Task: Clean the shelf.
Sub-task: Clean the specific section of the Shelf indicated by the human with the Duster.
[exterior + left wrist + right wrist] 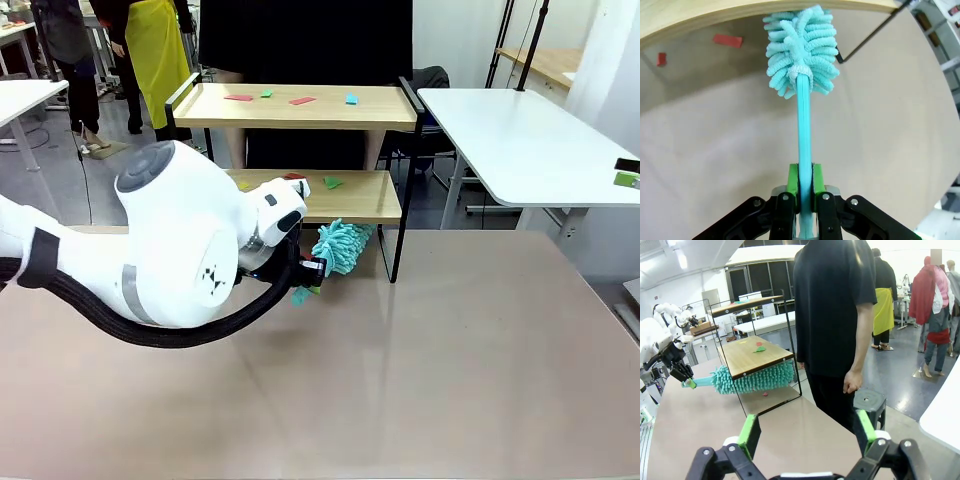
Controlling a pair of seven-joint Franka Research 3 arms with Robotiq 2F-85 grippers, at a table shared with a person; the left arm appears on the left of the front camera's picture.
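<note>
The shelf point(385, 107) stands at the table's far side, with coloured scraps point(302, 100) on its top board and a green scrap point(332, 182) on the lower board point(370, 200). My left gripper point(806, 182) is shut on the handle of a teal fluffy duster point(801, 50). The duster's head point(342, 246) sits just below the lower board's front edge point(690, 15), above the tabletop. Two red scraps point(728, 40) lie on the table under the shelf. My right gripper point(807, 440) hangs open and holds nothing, off to the shelf's side, looking at the shelf point(747, 360) and the duster point(752, 380).
A person in dark clothes point(835, 315) stands right behind the shelf, beside a black stool point(869, 402). A white table point(520, 130) stands at the far right. The brown tabletop point(450, 360) stretches in front of the shelf. My left arm's bulky white body point(170, 250) covers the shelf's left legs.
</note>
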